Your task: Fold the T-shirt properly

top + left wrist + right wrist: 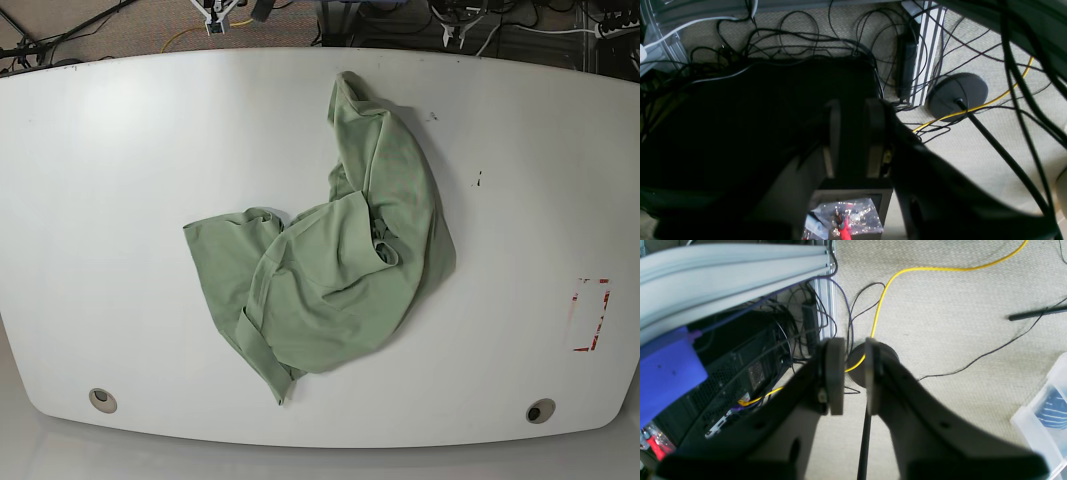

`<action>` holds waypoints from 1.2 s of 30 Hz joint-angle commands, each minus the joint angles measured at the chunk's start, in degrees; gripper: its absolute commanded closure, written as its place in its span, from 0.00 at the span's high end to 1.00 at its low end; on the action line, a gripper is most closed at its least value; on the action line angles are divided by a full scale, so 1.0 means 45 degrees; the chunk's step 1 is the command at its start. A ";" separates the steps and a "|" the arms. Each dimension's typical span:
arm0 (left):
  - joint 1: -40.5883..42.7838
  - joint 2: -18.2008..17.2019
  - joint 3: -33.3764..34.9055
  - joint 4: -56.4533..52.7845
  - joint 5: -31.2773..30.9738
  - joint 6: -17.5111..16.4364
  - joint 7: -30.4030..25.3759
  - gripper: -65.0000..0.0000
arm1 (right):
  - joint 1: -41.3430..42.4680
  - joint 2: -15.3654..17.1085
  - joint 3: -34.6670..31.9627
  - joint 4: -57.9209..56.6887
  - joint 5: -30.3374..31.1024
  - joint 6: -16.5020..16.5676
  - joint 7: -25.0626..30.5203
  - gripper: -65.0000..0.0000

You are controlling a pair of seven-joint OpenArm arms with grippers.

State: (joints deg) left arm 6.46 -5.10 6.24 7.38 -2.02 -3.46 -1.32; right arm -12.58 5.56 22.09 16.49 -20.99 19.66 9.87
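White and smooth, the bench [120, 150] fills the base view, and the T-shirt [330, 270] lies crumpled near its middle. One long stretch of the pale green cloth runs up toward the far edge, while a broader folded mass spreads toward the near left; a sleeve opening shows near the centre of the heap. Neither arm reaches over the bench in this view, and nothing touches the shirt.

Small red marks [588, 315] sit on the bench at the right, well apart from the cloth.

The left gripper [853, 133] hangs over carpet and a dark shape, its jaws parted with a narrow gap and holding nothing. Black cables [800, 40] tangle beyond it, and a round black stand base [957, 91] rests on the carpet to its right.

The right gripper [851, 373] is likewise slightly parted and empty, above carpet crossed by a yellow cable [923, 269].
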 commanded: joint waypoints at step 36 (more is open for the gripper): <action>0.6057 -0.1415 -0.0048 0.9389 -0.0029 -0.0041 0.0265 0.16 | -0.4462 -0.1832 0.0122 0.6582 0.0065 0.0193 0.0161 0.16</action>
State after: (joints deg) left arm 29.87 -10.02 6.13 45.65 -2.13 -3.66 -0.12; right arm -28.91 -2.37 22.44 42.30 -20.84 20.51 10.07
